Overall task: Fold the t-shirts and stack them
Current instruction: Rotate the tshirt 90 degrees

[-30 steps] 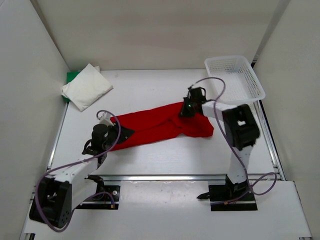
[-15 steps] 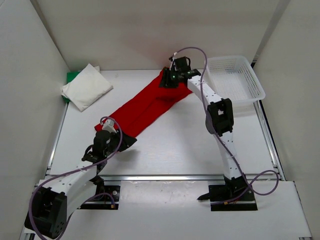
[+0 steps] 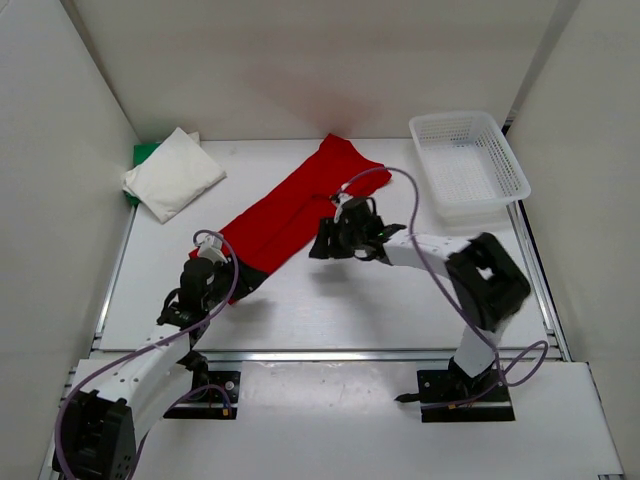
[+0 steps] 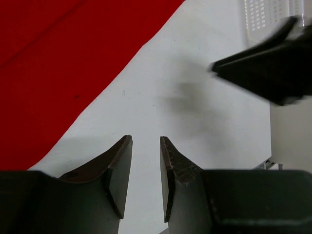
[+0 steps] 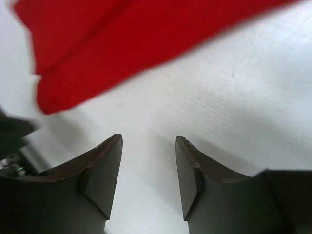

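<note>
- The red t-shirt (image 3: 290, 205) lies flat on the table (image 3: 380, 310) as a long slanting band, running from the far middle down to the near left.
- The white t-shirt (image 3: 172, 175) sits folded in the far left corner. It rests on the green t-shirt (image 3: 143, 154), of which only an edge shows.
- The left gripper (image 3: 243, 272) is at the near-left end of the red band. In the wrist view its fingers (image 4: 119, 165) stand a narrow gap apart with bare table between them. The red cloth lies up and to their left, not in the gap.
- The right gripper (image 3: 320, 245) hangs just on the near side of the band's middle, pointing left. Its fingers (image 5: 105, 165) are part open and hold nothing, and the red cloth lies beyond the tips.
- The white mesh basket (image 3: 468, 160) stands at the far right, to the right of the band's far end and apart from it.
</note>
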### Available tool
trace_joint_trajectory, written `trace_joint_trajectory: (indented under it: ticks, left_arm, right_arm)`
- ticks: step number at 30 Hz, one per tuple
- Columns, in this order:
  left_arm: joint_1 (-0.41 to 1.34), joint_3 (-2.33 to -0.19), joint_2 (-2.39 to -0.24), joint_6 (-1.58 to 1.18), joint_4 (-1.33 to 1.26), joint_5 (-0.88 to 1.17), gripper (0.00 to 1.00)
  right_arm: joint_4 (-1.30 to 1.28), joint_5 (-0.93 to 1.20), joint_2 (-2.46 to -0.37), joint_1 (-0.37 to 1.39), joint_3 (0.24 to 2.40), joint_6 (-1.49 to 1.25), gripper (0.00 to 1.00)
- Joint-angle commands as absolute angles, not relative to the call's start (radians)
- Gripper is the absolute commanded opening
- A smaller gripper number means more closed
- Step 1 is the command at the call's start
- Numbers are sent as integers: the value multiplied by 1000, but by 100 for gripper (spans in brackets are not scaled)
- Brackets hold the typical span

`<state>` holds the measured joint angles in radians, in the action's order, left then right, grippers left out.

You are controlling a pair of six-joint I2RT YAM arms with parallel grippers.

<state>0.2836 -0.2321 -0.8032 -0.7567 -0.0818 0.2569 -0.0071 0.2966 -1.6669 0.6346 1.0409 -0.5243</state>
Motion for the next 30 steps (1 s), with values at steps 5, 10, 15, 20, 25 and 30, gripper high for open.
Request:
trace_joint_trajectory:
  ticks: [5,10,15,20,25,30]
  left_arm:
    - [247,-265,-744,-738,-57,301,41]
    - [221,-267,-723,-727,-40,316,40]
    - [218,-268,-741,-716,-40,316,40]
    - [248,-278,-773,-695,-26,307,41]
    - [424,-287,-850,-672,-41,195,42]
    - [587,-313,-933,-629,26,117,47]
  right_arm:
    - [242,180,-1952,752,1104,-745,48]
    - [221,94,-2067,779,1195,-825,43]
    - [203,146,-2149,781,1233,-859,7]
    - [230,215,-1967,683,1041,-790,0]
    - [245,380,-1662,470,642,-672,0]
    - [149,440,-1423,330,483,-595,33]
